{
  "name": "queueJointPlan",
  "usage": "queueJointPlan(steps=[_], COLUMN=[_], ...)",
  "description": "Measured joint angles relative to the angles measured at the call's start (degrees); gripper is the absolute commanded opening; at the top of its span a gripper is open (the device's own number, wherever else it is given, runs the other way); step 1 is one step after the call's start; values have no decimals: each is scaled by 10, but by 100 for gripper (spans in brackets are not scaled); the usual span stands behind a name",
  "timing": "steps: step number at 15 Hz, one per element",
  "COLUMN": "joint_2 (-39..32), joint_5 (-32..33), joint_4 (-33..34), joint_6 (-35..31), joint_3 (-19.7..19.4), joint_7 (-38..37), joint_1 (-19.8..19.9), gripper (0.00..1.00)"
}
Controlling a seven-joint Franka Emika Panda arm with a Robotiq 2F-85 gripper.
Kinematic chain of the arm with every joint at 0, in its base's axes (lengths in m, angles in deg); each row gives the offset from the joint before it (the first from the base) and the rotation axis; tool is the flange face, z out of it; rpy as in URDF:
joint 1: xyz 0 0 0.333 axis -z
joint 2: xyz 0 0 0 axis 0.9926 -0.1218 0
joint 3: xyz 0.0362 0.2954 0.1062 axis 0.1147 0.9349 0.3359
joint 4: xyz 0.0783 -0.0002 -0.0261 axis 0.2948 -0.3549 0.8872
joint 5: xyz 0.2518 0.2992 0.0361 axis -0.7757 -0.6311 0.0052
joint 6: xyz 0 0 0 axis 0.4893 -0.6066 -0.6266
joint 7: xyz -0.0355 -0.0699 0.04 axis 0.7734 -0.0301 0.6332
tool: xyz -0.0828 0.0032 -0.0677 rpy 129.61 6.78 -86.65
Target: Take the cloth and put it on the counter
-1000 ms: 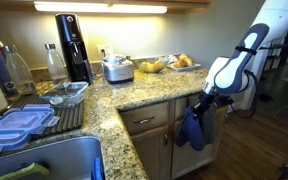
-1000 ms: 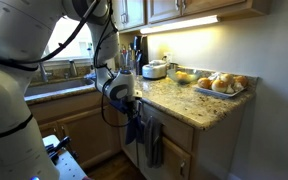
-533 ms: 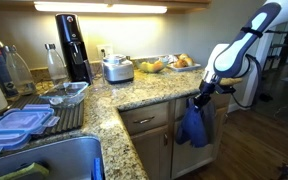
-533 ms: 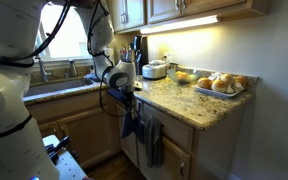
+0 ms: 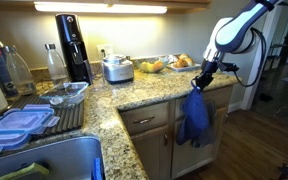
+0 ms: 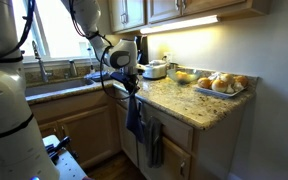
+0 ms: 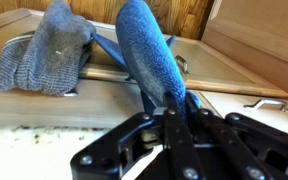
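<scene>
Wrist view shows your hand [image 7: 170, 108] pinched shut on one bunched end of the cloth [image 7: 144, 50], which hangs limp beneath it, just beside the counter [image 5: 134, 97] edge. It looks light and floppy, so expect the free end to trail and drape.

The arm [image 5: 236, 30] arches down from high up, and its pincer [image 5: 199, 82] points downward, fingers clamped on the top of the cloth [image 5: 194, 118].

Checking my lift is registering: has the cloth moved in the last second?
Yes. The cloth has risen; its pinched top was below the counter edge and is now about level with it.
</scene>
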Motion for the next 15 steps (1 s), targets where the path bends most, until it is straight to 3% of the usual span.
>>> queueJointPlan(steps=[3,8,11,15], joint_2=[34,33,-2,-83], joint_5=[13,75,120,124], joint_4=[22,84,138,225], joint_6=[35,43,40,40], joint_3=[-54,-111,-132,-143], joint_7=[-6,-32,-47,-49], joint_1=[-40,-69,-77,-84], gripper=[9,8,9,8])
